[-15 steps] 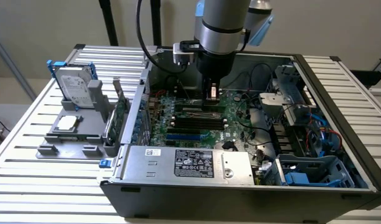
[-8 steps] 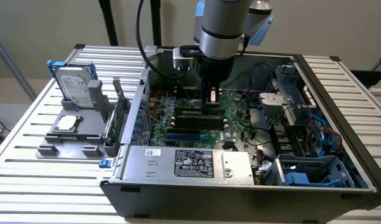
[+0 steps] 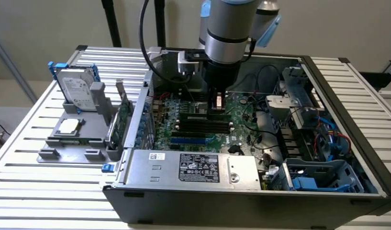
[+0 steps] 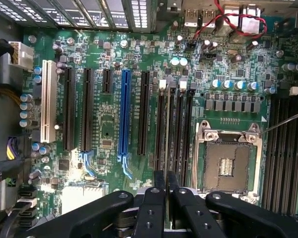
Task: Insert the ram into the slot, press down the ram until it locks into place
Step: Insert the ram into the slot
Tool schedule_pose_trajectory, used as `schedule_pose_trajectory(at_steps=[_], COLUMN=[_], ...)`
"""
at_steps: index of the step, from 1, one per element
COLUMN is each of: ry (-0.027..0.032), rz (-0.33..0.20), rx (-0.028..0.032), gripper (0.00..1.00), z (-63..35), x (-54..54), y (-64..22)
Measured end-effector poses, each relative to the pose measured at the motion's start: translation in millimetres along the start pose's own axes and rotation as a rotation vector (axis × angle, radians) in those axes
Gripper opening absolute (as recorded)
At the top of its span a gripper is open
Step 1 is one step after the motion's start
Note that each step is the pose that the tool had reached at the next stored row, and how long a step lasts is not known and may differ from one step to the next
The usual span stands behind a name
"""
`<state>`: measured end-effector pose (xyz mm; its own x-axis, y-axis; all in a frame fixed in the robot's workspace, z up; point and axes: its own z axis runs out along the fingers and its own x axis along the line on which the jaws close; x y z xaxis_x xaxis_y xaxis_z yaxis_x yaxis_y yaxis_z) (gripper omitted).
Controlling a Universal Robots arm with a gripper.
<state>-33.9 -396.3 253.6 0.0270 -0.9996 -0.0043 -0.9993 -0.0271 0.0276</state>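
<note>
My gripper (image 3: 217,106) hangs inside the open computer case, low over the green motherboard (image 3: 240,136). In the wrist view its two black fingers (image 4: 158,198) stand close together, shut on the ram (image 4: 167,134). The ram is seen edge-on there as a thin pale line running away from the gripper (image 4: 166,182). In the exterior view the ram (image 3: 202,116) is a green stick with a pale label, lying along the rearmost of the parallel black slots (image 3: 202,126). It stands upright between neighbouring black slots (image 4: 179,124) with white end clips (image 4: 162,84).
A blue socket (image 4: 124,114) and more black sockets lie beside the slots. The bare processor socket (image 4: 228,163) sits on the other side. A silver power supply (image 3: 189,167) fills the case front; drive cages and cables (image 3: 310,120) crowd the exterior view's right. A hard drive (image 3: 77,88) stands outside.
</note>
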Motion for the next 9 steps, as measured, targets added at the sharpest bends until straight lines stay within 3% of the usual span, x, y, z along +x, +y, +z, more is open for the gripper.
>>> schedule_pose_trajectory(at_steps=[9], ry=[0.0002], rz=[0.000], rx=[0.0078], gripper=[0.13], z=[5.6], x=[2.0], y=[-0.3])
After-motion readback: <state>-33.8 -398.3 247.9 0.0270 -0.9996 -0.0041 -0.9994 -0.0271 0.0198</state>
